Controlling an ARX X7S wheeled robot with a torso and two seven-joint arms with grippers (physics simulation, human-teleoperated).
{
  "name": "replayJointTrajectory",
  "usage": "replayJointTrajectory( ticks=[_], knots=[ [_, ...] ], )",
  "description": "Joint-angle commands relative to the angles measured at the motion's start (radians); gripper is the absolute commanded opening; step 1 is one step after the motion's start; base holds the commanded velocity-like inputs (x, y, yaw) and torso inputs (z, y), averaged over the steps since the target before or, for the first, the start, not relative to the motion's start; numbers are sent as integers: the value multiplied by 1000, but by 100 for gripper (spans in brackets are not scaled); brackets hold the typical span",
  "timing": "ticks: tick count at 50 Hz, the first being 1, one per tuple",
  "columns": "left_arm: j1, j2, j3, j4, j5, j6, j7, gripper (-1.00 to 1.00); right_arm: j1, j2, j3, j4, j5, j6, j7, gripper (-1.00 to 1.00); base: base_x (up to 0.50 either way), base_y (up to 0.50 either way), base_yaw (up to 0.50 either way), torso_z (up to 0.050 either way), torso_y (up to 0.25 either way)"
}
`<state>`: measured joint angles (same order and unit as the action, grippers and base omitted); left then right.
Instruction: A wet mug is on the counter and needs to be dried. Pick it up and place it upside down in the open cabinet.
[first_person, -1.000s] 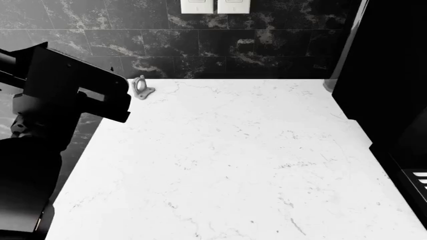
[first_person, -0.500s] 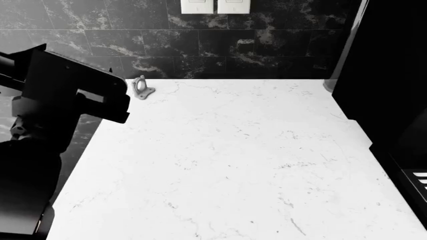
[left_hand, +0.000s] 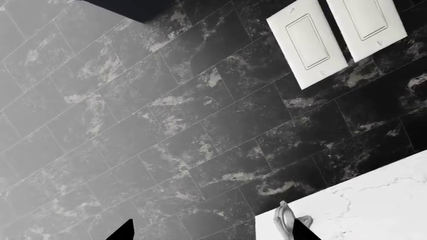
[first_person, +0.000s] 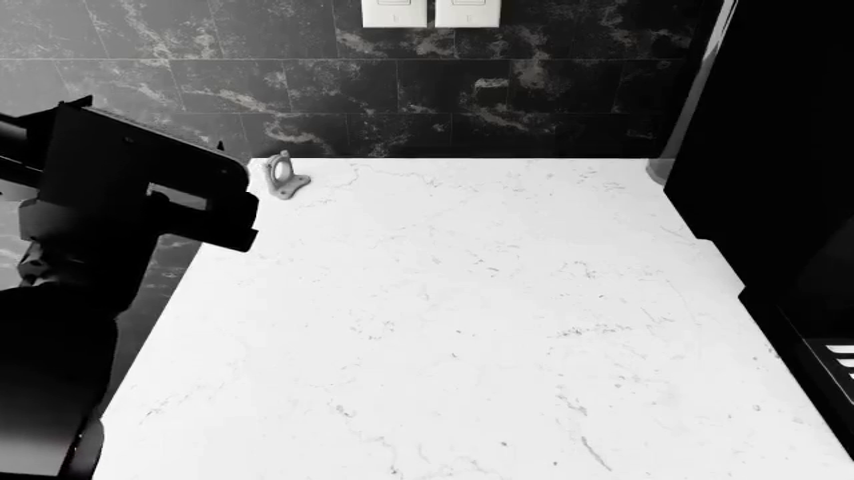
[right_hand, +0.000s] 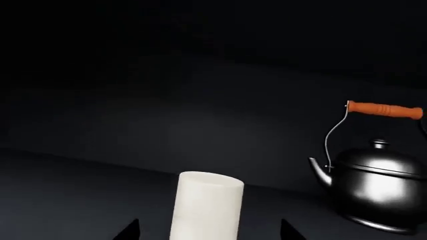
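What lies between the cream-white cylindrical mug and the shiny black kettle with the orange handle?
Nothing: the right wrist view shows bare dark surface between mug and kettle.

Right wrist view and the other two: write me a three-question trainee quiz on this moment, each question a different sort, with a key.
1. True or false: in the head view, the mug stands on the counter.
2. Multiple choice: in the right wrist view, what stands beside the mug? A) a toaster B) a dark kettle with an orange handle C) a bowl
3. Short answer: what small thing sits at the counter's far left corner, below the wall switches?

Key:
1. False; the head view shows no mug, which appears only in the right wrist view, in a dark space.
2. B
3. A small grey metal trinket, also seen in the left wrist view.
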<state>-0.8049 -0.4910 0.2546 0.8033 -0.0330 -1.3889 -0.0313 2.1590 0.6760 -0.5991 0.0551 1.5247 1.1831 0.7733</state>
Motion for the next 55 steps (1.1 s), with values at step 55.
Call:
replayJointTrajectory(
  ticks=[55],
  knots=[
    [-124,-202,-587,-43,-1664,-52,-767,100,-649,569,552,-721,579,-161,-22,100,0,0,0,0,0]
  ],
)
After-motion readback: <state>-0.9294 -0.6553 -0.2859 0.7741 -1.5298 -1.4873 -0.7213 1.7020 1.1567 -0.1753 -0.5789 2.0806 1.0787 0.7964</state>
